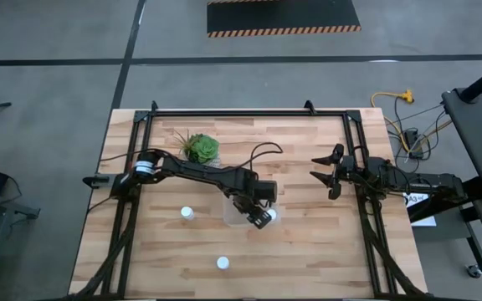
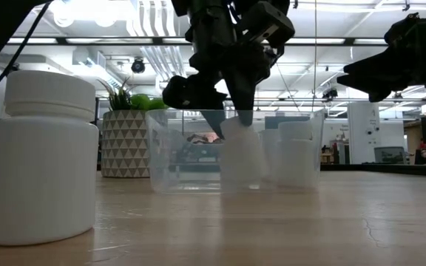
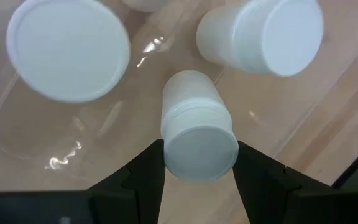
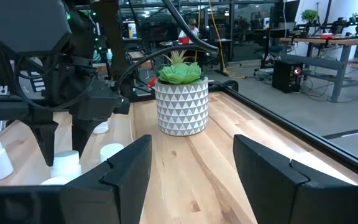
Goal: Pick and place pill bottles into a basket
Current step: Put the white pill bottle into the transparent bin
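**Left gripper lowering a pill bottle into the clear basket**

I am working over the wooden table (image 1: 308, 251), reaching my left arm across its middle so the load hangs above the basket (image 2: 170, 159), the clear bin beside the potted plant (image 1: 200, 148). I am keeping my right arm parked at the table's right edge, out of the way, its right gripper (image 1: 331, 174) holding nothing, fingers parted around empty air. My left gripper (image 3: 199, 163) is closing its two fingers on the held pill bottle (image 3: 196, 127), pinching it just below the cap so the body points down into the bin. I am carrying it between the two bottles already in the basket (image 3: 261, 34), presumably so it settles on bare floor rather than toppling a neighbour. In the low view it appears to be inside the walls, near the bottom. Two loose bottles (image 1: 187, 213) are waiting on the bare wood toward the front, well apart from the basket.
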`<state>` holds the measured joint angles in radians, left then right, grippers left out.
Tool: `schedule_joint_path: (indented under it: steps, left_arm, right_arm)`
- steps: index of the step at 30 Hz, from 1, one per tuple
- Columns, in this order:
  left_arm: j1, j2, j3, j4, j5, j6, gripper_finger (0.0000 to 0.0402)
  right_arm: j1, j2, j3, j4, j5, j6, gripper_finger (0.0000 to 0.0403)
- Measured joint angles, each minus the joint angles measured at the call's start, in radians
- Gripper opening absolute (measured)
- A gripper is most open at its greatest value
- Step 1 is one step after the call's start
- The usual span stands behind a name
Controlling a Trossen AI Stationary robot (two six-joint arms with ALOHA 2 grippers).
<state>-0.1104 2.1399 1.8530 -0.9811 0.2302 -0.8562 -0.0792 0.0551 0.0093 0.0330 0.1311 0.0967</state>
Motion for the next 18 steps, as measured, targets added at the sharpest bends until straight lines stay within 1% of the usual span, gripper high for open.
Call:
schedule_joint_path:
  steps: [18]
  left_arm:
    - [0.0, 0.0, -0.002, -0.008, 0.001, 0.013, 0.016]
  right_arm:
    - [0.0, 0.0, 0.0, 0.0, 0.0, 0.0, 0.0215]
